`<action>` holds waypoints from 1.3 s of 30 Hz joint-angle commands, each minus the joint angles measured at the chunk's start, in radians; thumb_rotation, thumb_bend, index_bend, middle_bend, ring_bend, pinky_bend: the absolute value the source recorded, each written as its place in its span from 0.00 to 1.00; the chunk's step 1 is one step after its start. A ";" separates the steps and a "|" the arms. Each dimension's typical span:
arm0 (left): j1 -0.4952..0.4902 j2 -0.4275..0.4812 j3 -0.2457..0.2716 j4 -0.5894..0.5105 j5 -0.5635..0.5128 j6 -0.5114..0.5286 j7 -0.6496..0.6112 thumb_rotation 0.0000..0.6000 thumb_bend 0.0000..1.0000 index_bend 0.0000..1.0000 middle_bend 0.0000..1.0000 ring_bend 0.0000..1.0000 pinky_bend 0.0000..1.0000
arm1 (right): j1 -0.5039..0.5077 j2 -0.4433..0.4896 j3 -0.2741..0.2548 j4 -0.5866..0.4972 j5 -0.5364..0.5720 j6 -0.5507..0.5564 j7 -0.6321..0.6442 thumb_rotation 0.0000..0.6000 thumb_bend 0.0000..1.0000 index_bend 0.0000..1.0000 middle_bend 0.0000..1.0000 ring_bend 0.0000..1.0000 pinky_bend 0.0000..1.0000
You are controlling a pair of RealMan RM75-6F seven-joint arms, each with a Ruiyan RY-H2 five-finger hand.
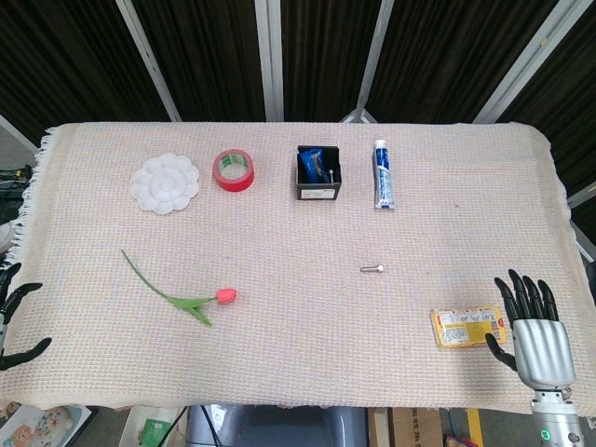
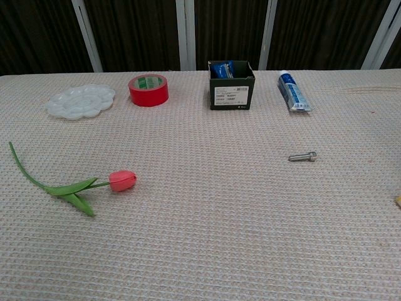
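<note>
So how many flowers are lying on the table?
1. A single pink tulip lies near the left front of the cloth-covered table, its green stem pointing back to the left. The black box could hide small things inside, but no other flower shows.

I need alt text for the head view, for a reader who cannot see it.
The right hand, fingers apart, hovers beside and above a flat yellow packet on a beige woven tablecloth. Further off lie a pink tulip, small metal bolt and red tape roll.
</note>
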State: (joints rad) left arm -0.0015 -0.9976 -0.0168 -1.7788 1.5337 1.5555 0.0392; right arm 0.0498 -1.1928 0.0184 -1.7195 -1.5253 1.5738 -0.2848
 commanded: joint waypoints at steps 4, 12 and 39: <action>0.000 -0.004 0.005 0.002 0.014 0.002 0.005 1.00 0.25 0.23 0.00 0.00 0.00 | 0.005 0.007 -0.003 -0.008 0.017 -0.034 -0.016 1.00 0.25 0.09 0.00 0.00 0.00; 0.004 -0.002 0.006 0.002 0.009 0.005 0.004 1.00 0.25 0.23 0.00 0.00 0.00 | 0.007 0.001 -0.003 -0.023 0.020 -0.049 -0.022 1.00 0.25 0.08 0.00 0.00 0.00; 0.012 0.007 0.009 -0.010 0.001 0.009 0.010 1.00 0.25 0.23 0.00 0.00 0.00 | 0.550 -0.007 0.283 -0.299 0.765 -0.533 -0.507 1.00 0.23 0.23 0.00 0.00 0.00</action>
State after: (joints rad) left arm 0.0098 -0.9909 -0.0082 -1.7889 1.5356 1.5639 0.0500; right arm 0.4677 -1.1452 0.2378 -2.0095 -0.9259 1.1079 -0.6865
